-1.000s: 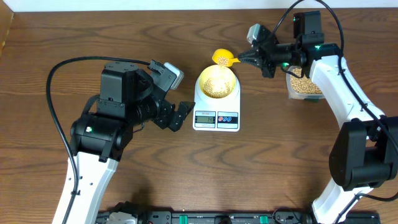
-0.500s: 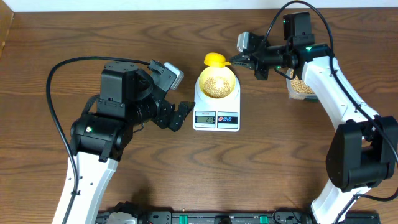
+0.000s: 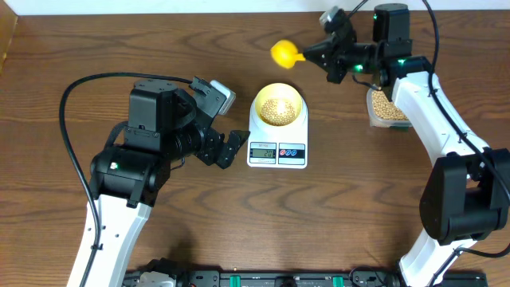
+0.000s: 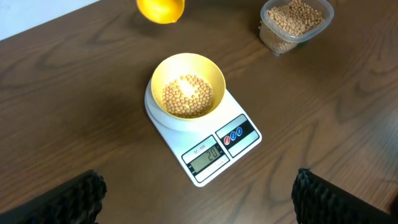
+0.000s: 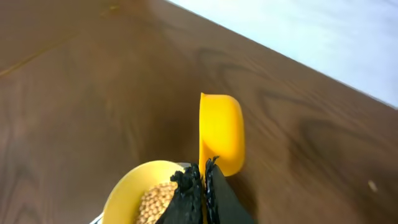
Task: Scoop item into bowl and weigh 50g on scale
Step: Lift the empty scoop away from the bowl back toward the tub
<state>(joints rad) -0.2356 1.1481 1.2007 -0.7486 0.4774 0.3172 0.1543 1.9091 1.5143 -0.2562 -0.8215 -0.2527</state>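
Observation:
The pale yellow bowl (image 3: 277, 104) sits on the white scale (image 3: 278, 151) at the table's middle, partly filled with tan beans (image 4: 186, 96). The same bowl (image 4: 188, 79) and scale (image 4: 214, 152) show in the left wrist view. My right gripper (image 3: 312, 54) is shut on the handle of a yellow scoop (image 3: 283, 53), held in the air behind and slightly right of the bowl. In the right wrist view the scoop (image 5: 221, 132) is tipped on its side above the bowl (image 5: 134, 190). My left gripper (image 3: 227, 137) stands open just left of the scale, empty.
A clear plastic tub (image 3: 387, 108) of beans stands to the right of the scale, under my right arm; it also shows in the left wrist view as the tub (image 4: 293, 23). A white wall borders the table's far edge (image 5: 298, 37).
My right gripper has lifted the scoop up and back from the bowl's far rim toward the table's rear. The left arm has not moved.

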